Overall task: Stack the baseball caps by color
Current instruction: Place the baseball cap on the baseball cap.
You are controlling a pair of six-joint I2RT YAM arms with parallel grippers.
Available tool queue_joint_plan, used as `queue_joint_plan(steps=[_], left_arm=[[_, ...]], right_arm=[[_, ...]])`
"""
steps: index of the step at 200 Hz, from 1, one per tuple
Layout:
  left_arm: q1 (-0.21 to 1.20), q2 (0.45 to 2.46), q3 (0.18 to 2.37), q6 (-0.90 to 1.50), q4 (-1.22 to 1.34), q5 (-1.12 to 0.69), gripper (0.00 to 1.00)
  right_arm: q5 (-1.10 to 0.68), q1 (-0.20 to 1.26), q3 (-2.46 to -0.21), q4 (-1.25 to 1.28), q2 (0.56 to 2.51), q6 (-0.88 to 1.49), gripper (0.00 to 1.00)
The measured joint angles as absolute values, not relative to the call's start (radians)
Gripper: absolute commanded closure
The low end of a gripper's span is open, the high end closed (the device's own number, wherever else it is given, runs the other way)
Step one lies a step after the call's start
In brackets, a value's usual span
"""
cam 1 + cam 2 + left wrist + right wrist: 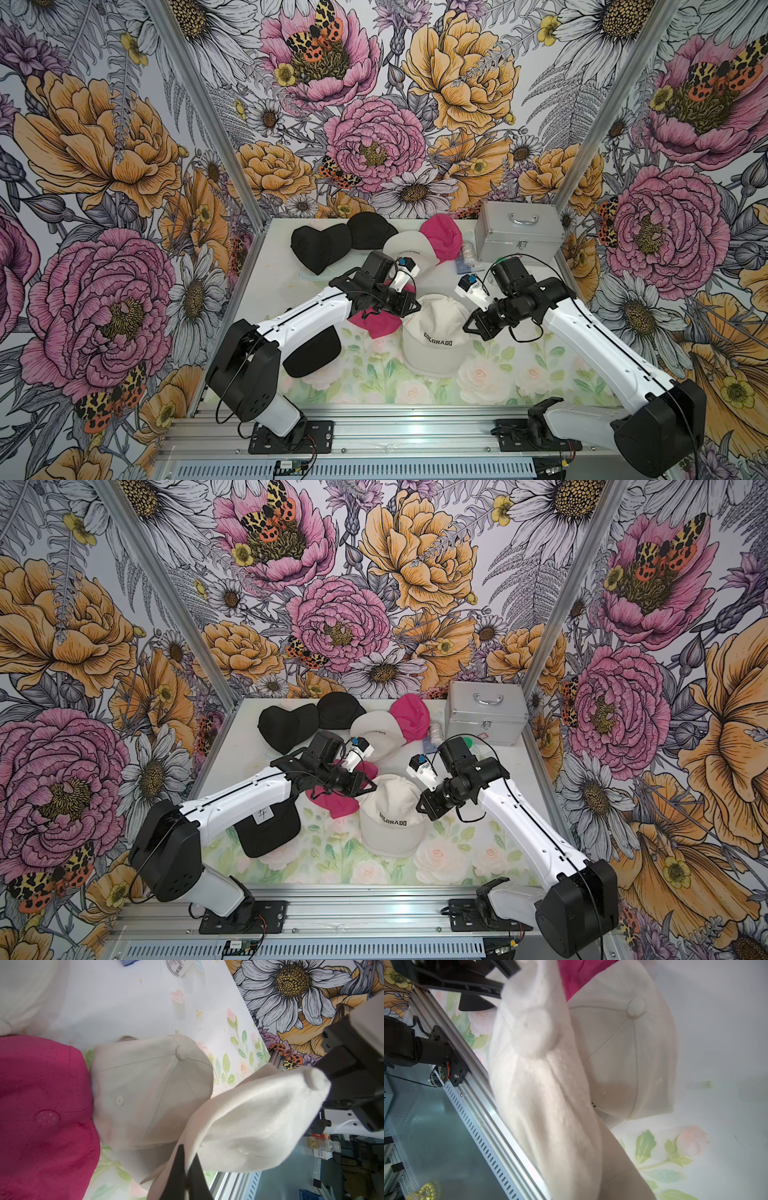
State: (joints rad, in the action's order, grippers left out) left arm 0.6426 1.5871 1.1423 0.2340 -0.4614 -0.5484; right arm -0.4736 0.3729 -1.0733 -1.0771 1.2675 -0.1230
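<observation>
Eight caps, no colour pile finished. Tabletop (540, 374) near edge: black cap (311, 353). Middle: left gripper (188, 1167) and right gripper (470, 326) pinch cream cap above cream COLORADO cap (436, 334), hot pink cap (374, 326) touching. Far edge: two touching black caps (322, 247), white cap (405, 245), pink cap (442, 235), unsorted.

Floral table (523, 374) with scattered baseball caps (318, 247), silver case (517, 232)
</observation>
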Motion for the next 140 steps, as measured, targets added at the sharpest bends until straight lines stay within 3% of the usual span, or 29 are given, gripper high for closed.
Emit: queue_joint_plan(steps=[66, 97, 140], left_arm=[[0.654, 1.769, 1.242, 0.205, -0.483, -0.507, 1.0], [0.648, 1.842, 1.272, 0.184, -0.479, -0.453, 0.96], [0.645, 1.896, 1.263, 0.176, -0.487, -0.345, 0.65]], right_arm=[[-0.324, 0.367, -1.087, -1.046, 1.46, -0.086, 0.92], [-0.29, 0.367, -1.116, -0.99, 1.506, -0.057, 0.81], [-0.253, 0.368, -1.124, -0.89, 1.544, 0.006, 0.59]])
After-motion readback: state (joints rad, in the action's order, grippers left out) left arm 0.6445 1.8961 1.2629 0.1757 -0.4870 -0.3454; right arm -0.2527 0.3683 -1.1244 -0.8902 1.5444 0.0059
